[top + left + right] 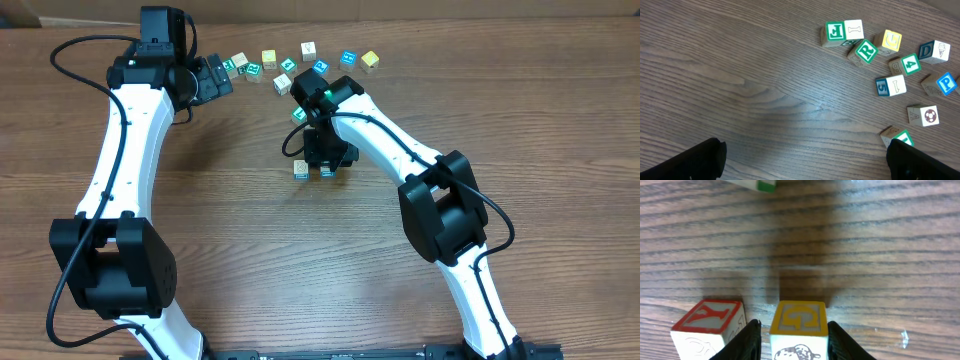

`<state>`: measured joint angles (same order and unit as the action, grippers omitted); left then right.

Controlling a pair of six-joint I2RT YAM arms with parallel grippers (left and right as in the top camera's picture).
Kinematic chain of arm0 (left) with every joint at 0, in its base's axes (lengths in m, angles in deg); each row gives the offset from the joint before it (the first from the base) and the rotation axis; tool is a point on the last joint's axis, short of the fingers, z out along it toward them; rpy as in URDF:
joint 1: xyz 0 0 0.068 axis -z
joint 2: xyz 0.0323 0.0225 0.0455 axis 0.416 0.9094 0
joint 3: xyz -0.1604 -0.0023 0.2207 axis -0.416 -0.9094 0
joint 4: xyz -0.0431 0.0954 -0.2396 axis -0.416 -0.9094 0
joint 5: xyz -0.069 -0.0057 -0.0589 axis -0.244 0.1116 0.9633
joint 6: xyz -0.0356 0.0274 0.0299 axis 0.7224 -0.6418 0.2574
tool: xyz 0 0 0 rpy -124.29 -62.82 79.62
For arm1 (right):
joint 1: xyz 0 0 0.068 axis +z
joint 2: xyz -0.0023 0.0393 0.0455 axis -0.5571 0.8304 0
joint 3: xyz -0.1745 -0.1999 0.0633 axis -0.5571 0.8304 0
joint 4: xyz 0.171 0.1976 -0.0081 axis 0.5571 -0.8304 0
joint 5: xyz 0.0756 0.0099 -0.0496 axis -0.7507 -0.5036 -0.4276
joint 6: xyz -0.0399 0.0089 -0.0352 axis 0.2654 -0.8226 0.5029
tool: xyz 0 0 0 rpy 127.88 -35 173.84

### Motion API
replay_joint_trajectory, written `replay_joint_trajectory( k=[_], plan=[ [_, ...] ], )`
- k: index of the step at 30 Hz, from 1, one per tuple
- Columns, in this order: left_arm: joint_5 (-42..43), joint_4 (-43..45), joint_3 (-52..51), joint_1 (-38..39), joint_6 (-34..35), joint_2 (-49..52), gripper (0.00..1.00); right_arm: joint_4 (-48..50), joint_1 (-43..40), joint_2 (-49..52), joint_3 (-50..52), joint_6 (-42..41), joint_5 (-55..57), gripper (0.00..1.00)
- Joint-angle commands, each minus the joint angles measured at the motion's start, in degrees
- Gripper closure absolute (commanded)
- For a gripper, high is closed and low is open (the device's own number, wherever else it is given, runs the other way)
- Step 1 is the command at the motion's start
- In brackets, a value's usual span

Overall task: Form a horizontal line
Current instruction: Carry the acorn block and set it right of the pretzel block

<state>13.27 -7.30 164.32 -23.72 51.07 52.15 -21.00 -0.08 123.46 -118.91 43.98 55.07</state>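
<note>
Started only: yellow G block (799,317) beside red Y block (710,317); loose blocks (910,64) unplaced. Right gripper (794,335) astride G, grip indeterminate; left gripper (805,162) spread.

Fourteen cubes (308,49) on one table (560,120). Twelve lie loose at the far side, one of them partly hidden by an arm. Two sit together nearer: one red Y cube (710,322) and one yellow G cube (799,322). Two arms, a left arm (130,170) and a right arm (385,140). Two grippers, a left gripper (805,162) and a right gripper (794,342).
</note>
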Motion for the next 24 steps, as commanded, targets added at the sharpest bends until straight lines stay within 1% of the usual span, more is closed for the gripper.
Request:
replay_joint_trajectory(
  k=[1, 11, 15, 20, 24],
  plan=[
    [0.22, 0.09, 0.46, -0.09, -0.48, -0.35, 0.01, 0.68, -0.11, -0.72, 0.50, -0.20, -0.24, 0.61],
    [0.22, 0.09, 0.46, -0.09, -0.48, -0.35, 0.00, 3.41, -1.75, -0.72, 0.50, -0.24, 1.27, 0.61],
    [0.22, 0.09, 0.46, -0.09, -0.48, -0.35, 0.00, 2.91, -2.49, -0.72, 0.50, -0.26, 1.18, 0.61],
    [0.22, 0.09, 0.46, -0.09, -0.48, -0.35, 0.00, 1.14, -2.69, -0.72, 0.50, -0.26, 0.96, 0.66],
    [0.22, 0.09, 0.46, -0.09, -0.48, -0.35, 0.00, 1.05, -2.69, -0.72, 0.50, -0.26, 0.09, 0.67]
  ],
)
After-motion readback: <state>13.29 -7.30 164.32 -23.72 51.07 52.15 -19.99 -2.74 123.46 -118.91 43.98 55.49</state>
